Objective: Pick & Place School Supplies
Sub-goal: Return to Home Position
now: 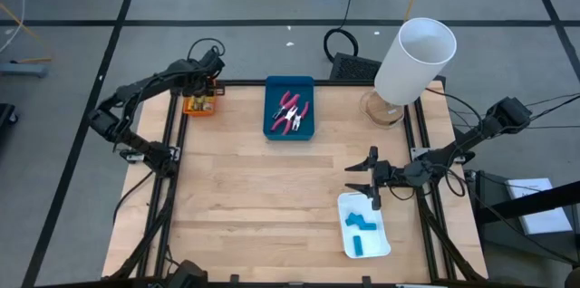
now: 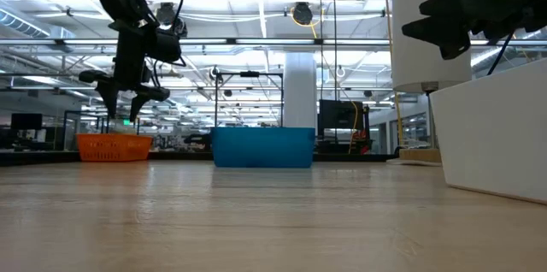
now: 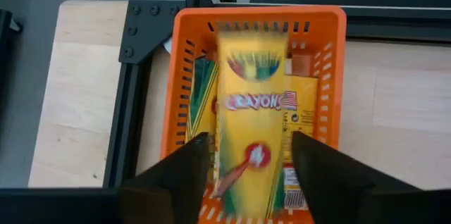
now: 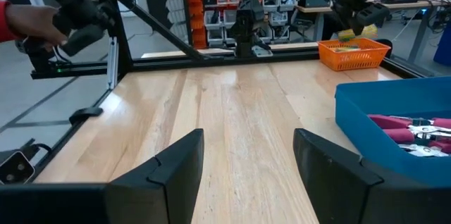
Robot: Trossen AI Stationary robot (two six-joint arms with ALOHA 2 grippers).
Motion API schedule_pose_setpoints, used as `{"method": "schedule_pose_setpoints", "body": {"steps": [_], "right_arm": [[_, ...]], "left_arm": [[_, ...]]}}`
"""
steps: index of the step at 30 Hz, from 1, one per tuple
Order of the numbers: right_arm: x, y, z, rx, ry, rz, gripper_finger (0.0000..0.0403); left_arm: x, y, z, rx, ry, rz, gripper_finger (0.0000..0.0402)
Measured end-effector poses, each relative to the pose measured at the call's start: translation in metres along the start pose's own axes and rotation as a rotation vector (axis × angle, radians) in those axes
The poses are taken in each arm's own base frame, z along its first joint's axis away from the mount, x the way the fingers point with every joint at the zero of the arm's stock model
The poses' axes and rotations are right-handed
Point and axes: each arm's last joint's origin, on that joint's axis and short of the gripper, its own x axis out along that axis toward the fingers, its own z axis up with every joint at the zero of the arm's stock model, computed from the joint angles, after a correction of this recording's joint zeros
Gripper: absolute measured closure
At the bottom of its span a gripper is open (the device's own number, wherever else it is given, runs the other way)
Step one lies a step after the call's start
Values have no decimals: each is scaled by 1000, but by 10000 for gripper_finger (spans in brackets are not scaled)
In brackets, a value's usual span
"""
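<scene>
My left gripper hovers open above the orange tray at the table's far left corner. A yellow crayon box is falling into that tray onto other yellow boxes; it shows blurred in the gap between my fingers. My right gripper is open and holds nothing, just above the far end of the white tray. That tray holds light-blue blocks. Red-handled pliers lie in the blue tray at the far middle.
A tall white cylinder stands on a round base at the far right corner, close to my right arm. Bare wooden tabletop lies between the three trays. A person's red sleeve shows beyond the table's near side.
</scene>
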Motion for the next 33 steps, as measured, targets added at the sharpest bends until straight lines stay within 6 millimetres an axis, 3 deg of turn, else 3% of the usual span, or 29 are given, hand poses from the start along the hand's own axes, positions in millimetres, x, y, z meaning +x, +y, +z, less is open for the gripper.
{"method": "schedule_pose_setpoints", "body": {"steps": [6,12,15,17,21,23,25,28,30,33], "right_arm": [[0,0,0,5,2,0,193],[0,0,0,6,1,0,193],[0,0,0,6,1,2,193],[0,0,0,7,0,2,193],[0,0,0,8,-1,2,193],[0,0,0,19,-3,3,193],[0,0,0,36,-3,3,193],[0,0,0,-3,-1,1,193],[0,0,0,-48,0,0,193],[0,0,-1,-65,6,-2,193]], "left_arm": [[0,0,0,1,-1,-1,121],[-4,-1,2,93,-3,-51,83],[-21,0,-5,149,-12,-121,75],[-45,-1,-14,197,-87,-189,74],[-112,2,-47,319,-357,-389,77],[-146,10,-70,369,-510,-557,77],[-166,18,-99,435,-632,-766,77],[-169,27,-146,587,-771,-1064,78],[-153,35,-172,642,-802,-1147,77],[-131,41,-195,599,-803,-1246,77]]}}
